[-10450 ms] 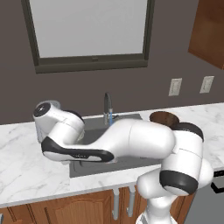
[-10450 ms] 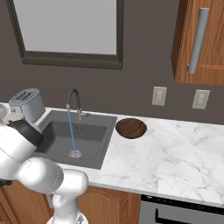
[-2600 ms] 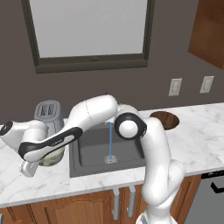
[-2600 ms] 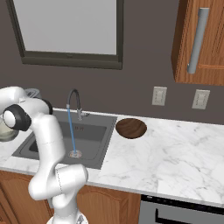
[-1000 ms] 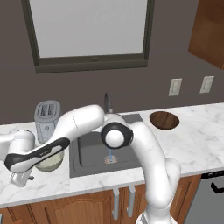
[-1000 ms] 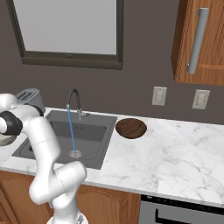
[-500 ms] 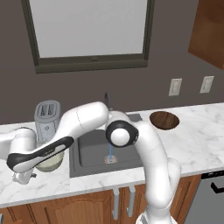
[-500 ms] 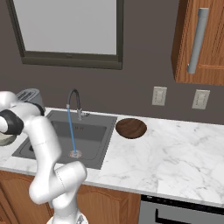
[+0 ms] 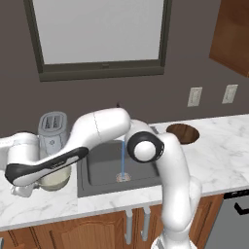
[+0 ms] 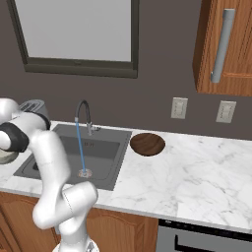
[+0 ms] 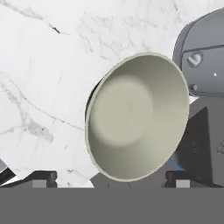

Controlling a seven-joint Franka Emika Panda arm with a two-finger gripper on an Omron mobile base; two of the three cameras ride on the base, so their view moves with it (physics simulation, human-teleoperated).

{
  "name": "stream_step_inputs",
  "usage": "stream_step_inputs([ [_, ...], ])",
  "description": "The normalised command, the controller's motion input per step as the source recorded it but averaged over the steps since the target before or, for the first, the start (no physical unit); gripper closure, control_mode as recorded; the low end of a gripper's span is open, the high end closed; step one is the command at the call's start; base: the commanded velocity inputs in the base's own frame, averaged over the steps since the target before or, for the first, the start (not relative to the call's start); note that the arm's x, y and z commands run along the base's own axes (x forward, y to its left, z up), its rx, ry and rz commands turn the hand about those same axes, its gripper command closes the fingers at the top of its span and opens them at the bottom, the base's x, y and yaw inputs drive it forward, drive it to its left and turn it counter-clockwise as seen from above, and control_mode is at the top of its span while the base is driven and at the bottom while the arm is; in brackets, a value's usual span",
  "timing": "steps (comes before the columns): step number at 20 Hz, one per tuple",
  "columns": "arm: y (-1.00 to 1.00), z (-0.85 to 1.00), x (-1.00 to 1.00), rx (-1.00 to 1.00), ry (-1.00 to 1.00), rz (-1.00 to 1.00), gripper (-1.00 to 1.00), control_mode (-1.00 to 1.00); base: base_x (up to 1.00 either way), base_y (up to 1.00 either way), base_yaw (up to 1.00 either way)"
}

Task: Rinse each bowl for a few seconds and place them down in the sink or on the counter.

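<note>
The pale cream-green bowl sits on the white marble counter just left of the sink, under my outstretched arm. My gripper hangs open at that bowl's left side; in the hand view its two dark tips stand wide apart, below the bowl's rim and off it. At the left edge of the right base view the cream bowl peeks out behind the arm. The dark brown bowl rests on the counter right of the sink.
A thin blue stream of water runs from the dark arched faucet to the drain. A silver toaster stands right behind the cream bowl. Wall outlets and a wooden cabinet are up at the right.
The jaws have spread wider beside the cream bowl, which stays on the counter. The hand has risen slightly; the brown bowl and the water stream are the same.
</note>
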Motion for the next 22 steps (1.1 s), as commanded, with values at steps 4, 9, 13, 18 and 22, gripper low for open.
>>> stream_step_inputs([
  [4, -0.23, 0.88, -0.34, 0.03, -0.05, -0.01, -1.00, -1.00, 0.00, 0.00, 0.00],
  [9, -0.61, 0.89, -0.39, 0.15, -0.04, 0.00, -1.00, -1.00, 0.00, 0.00, 0.00],
  [13, -0.80, 0.65, -0.47, 0.28, -0.02, 0.02, -1.00, -1.00, 0.00, 0.00, 0.00],
  [18, -0.70, 0.41, -0.59, 0.40, 0.00, 0.02, -1.00, -1.00, 0.00, 0.00, 0.00],
  [22, -0.56, 0.15, -0.49, 0.49, -0.01, 0.03, -1.00, -1.00, 0.00, 0.00, 0.00],
])
